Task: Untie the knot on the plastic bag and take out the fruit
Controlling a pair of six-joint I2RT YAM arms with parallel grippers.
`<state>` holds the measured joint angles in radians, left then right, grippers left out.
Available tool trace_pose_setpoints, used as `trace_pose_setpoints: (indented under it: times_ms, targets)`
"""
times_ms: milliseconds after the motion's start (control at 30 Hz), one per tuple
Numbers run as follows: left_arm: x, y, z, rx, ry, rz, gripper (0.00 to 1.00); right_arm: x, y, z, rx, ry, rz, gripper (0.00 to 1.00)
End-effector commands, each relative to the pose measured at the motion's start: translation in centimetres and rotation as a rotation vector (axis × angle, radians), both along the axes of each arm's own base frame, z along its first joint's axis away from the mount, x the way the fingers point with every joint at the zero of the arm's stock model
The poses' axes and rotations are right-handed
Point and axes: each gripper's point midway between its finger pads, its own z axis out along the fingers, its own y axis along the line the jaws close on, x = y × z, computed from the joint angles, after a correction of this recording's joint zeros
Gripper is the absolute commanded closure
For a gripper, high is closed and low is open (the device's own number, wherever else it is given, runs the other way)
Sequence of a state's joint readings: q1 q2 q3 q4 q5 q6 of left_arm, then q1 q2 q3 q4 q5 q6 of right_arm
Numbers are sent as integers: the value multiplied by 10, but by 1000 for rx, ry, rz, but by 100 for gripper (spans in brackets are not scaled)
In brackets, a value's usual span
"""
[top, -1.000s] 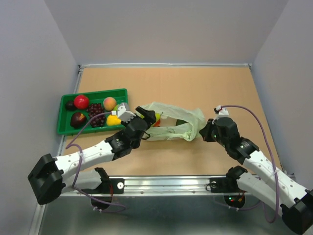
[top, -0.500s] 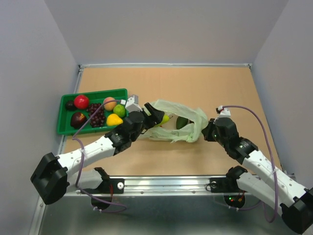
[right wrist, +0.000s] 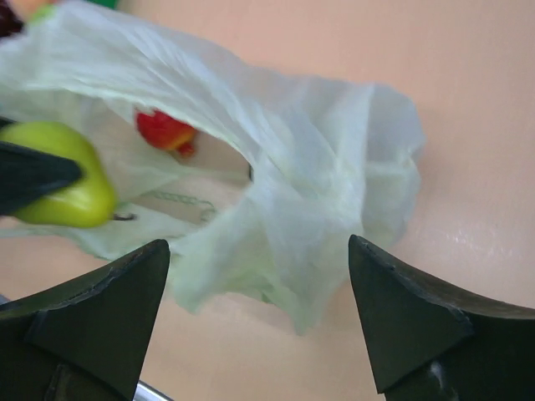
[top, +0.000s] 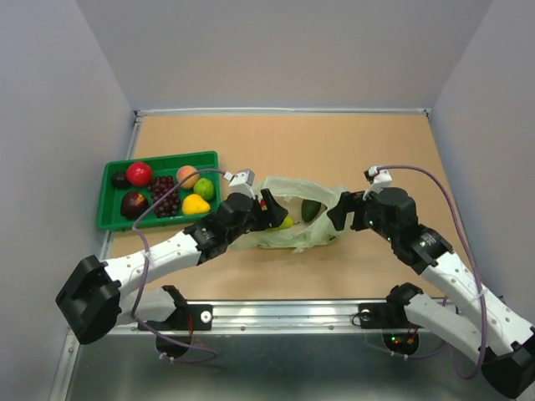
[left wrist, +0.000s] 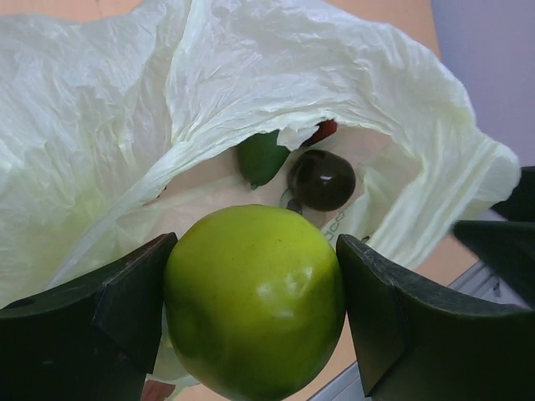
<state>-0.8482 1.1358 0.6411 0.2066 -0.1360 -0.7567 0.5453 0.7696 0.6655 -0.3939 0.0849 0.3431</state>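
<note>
Right now my left arm (top: pixel 159 259) stretches from its base at the near left corner of the table (top: pixel 351 142) diagonally toward the middle, its wrist pushed up to the gaping mouth of the plastic bag (top: pixel 292 241). The left gripper (left wrist: pixel 255 280) is clamped on a round lime-green fruit (left wrist: pixel 251 334), with one finger pressed to each side of it, and holds it just at the bag's mouth.

My right arm (top: pixel 443 267) rises from the near right corner, with its elbow out toward the right edge and its wrist turned left to face the bag's crumpled right end. The right gripper (right wrist: pixel 257 246) has its jaws spread wide with nothing between them. The plastic lies just ahead of its fingers (right wrist: pixel 100 309), and I cannot tell whether a tip brushes it.

The bag lies about midway between the left and right edges, nearer the near edge. Inside it my left wrist camera shows a dark green piece (left wrist: pixel 261 157), a dark round one (left wrist: pixel 322 180) and a red piece (left wrist: pixel 324 129) under the upper fold.

Faint green print (right wrist: pixel 171 200) runs along the bag's inner wall, too blurred for me to read.

A green tray (top: pixel 113 171) carrying more fruit sits against the left edge
</note>
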Motion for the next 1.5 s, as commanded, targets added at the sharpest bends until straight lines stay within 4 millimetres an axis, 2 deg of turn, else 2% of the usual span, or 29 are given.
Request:
trace_pose_setpoints:
  times_ms: [0, 100, 167, 200, 233, 267, 300, 333, 367, 433, 467, 500, 533, 567, 633, 833, 1000, 1100, 1167, 1233, 1300, 1367, 1400, 1467]
  targets:
    - [3, -2, -10, 73, -4, 4, 59, -8, 31, 71, 76, -161, 219, 8]
    - [9, 0, -19, 113, -8, 66, 59, -20, 50, 76, 98, -156, 364, 8]
    - [12, 3, -42, 157, 24, 109, 59, -21, 62, 63, 97, -98, 426, 8]
    - [16, 5, -48, 166, 24, 141, 59, -21, 64, 56, 94, -73, 438, 8]
    - [16, 5, -63, 187, 46, 155, 59, -21, 67, 49, 95, -50, 449, 9]
    - [15, 7, -72, 187, 62, 176, 59, -22, 70, 33, 92, -3, 460, 9]
    - [18, 3, -72, 154, 50, 191, 59, -23, 71, 25, 95, 17, 465, 9]
    - [14, 4, -86, 159, 67, 193, 59, -25, 72, 11, 100, 46, 461, 10]
    - [15, -3, -83, 125, 64, 189, 57, -23, 74, 14, 111, 38, 459, 11]
    - [13, -8, -88, 82, 77, 195, 53, -25, 69, -9, 103, 79, 427, 11]
    - [11, -10, -90, 76, 84, 197, 47, -23, 68, -15, 106, 90, 405, 11]
    - [10, -9, -91, 74, 85, 205, 43, -23, 63, -31, 89, 123, 369, 12]
    - [8, -10, -88, 68, 80, 203, 40, -23, 60, -38, 81, 138, 350, 12]
    - [6, -10, -85, 60, 74, 201, 31, -23, 58, -43, 87, 157, 326, 12]
    - [-3, -10, -73, 57, 51, 183, 18, -23, 50, -57, 78, 182, 267, 12]
    - [-34, -5, -50, 176, -11, 116, 1, -19, 39, -57, 67, 152, 196, 12]
    - [-51, 2, -57, 316, -18, 2, 1, -17, 40, -54, 65, 143, 196, 12]
    - [-56, -5, -46, 351, -67, -75, 2, -18, 40, -56, 65, 150, 197, 12]
    - [-59, -10, -38, 400, -130, -140, 6, -18, 39, -56, 64, 148, 195, 12]
    - [-55, -18, -27, 432, -182, -178, 9, -18, 38, -56, 64, 146, 192, 12]
    - [-45, -23, -15, 435, -222, -141, 10, -18, 38, -56, 66, 146, 193, 12]
    - [-35, -31, -12, 446, -229, -122, 12, -18, 39, -55, 70, 143, 192, 12]
    - [-33, -35, -12, 444, -221, -116, 12, -19, 38, -54, 73, 141, 191, 12]
    - [-28, -42, -27, 451, -169, -92, 11, -19, 38, -53, 76, 136, 186, 12]
